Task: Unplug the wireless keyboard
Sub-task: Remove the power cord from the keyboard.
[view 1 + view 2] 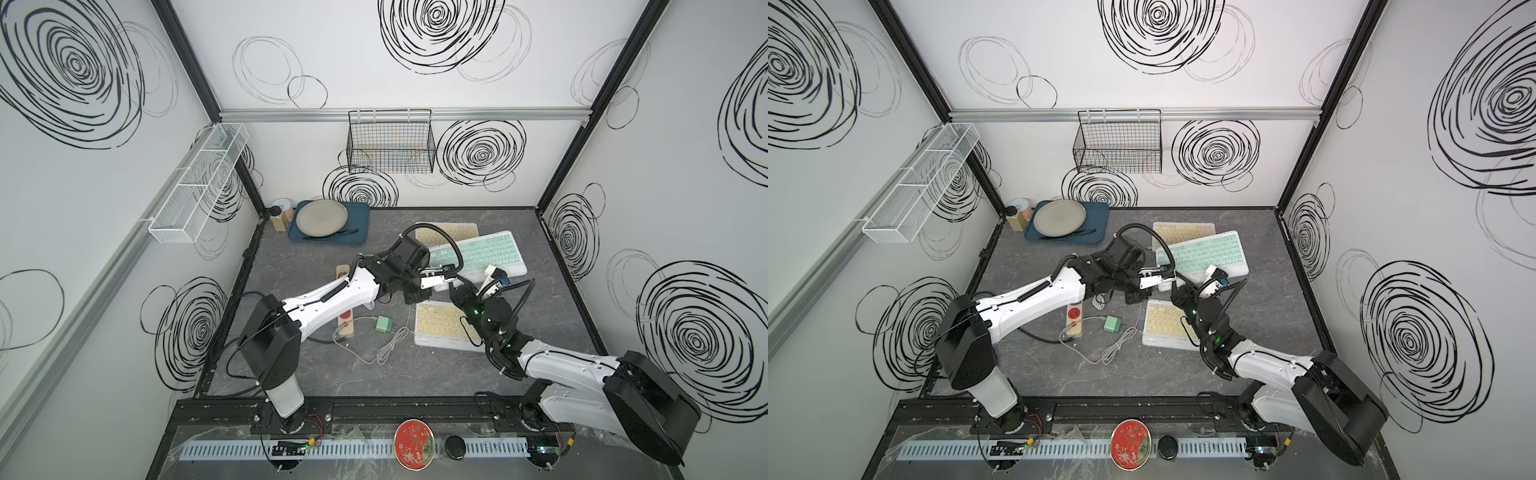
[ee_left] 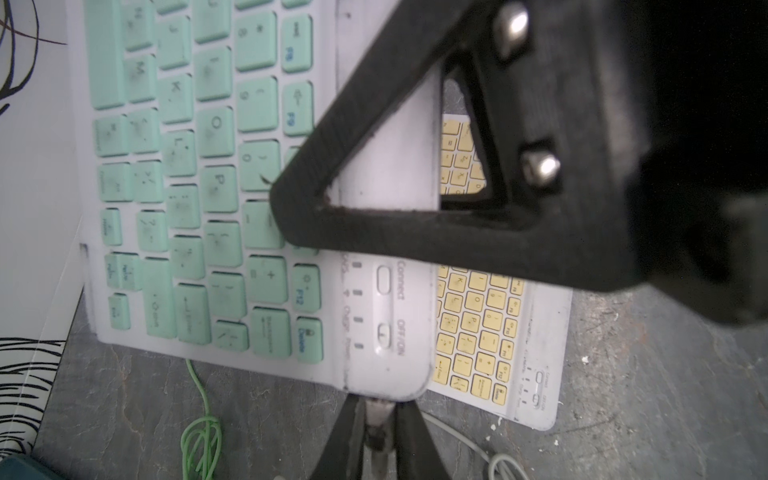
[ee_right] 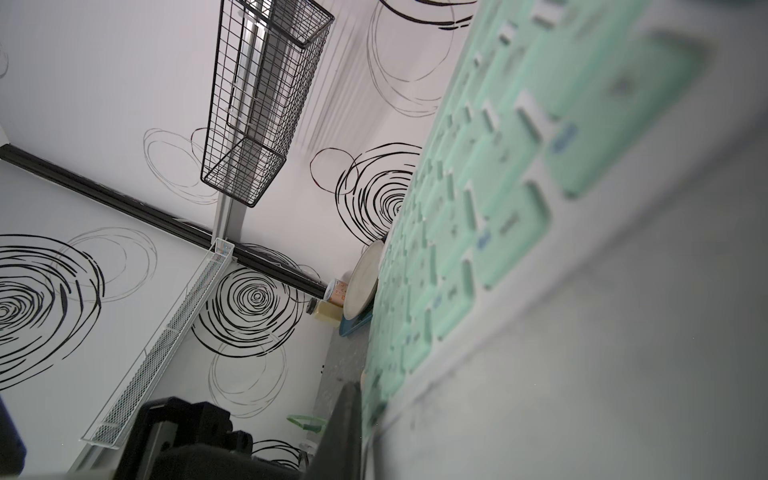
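Note:
The wireless keyboard (image 1: 486,253) (image 1: 1212,251), white with mint-green keys, lies slanted at the table's middle right. Its far edge rests on a yellow-keyed keyboard (image 1: 451,232). In the left wrist view my left gripper (image 2: 380,405) is at the keyboard's (image 2: 386,374) end. Both fingers are closed against a small metal plug (image 2: 379,419) seated in that end. My right gripper (image 1: 458,286) is shut on the keyboard's near edge. Its black triangular finger (image 2: 374,232) lies across the keyboard's top bar. The right wrist view shows the keys (image 3: 478,232) very close and blurred.
A second yellow-keyed keyboard (image 1: 440,326) lies under the right arm. Beside it are a green charger block (image 1: 384,324), a coiled grey cable (image 1: 390,345) and a wooden power strip (image 1: 345,320). A thin green cable (image 2: 203,440) lies near the keyboard. A blue tray (image 1: 361,216) with a plate stands at the back left.

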Robot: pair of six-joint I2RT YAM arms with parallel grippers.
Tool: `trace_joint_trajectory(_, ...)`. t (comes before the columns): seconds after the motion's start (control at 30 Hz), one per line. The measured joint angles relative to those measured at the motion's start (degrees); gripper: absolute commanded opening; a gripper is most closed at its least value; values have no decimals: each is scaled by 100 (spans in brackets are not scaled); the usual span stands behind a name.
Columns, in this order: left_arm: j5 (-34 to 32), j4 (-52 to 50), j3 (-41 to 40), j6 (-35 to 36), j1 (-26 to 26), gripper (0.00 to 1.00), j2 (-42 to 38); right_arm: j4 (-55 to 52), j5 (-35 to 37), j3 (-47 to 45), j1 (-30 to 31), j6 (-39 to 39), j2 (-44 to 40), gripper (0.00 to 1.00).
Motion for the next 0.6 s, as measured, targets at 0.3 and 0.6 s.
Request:
trace_joint_trajectory(0.3,87,37,0,17,52,3,13,-48,-118,-15,-136,61,-42,0)
trace_joint_trajectory(0.6,164,203,0,46,24,1,50,-227,-339,-140,-354,98,-358,0)
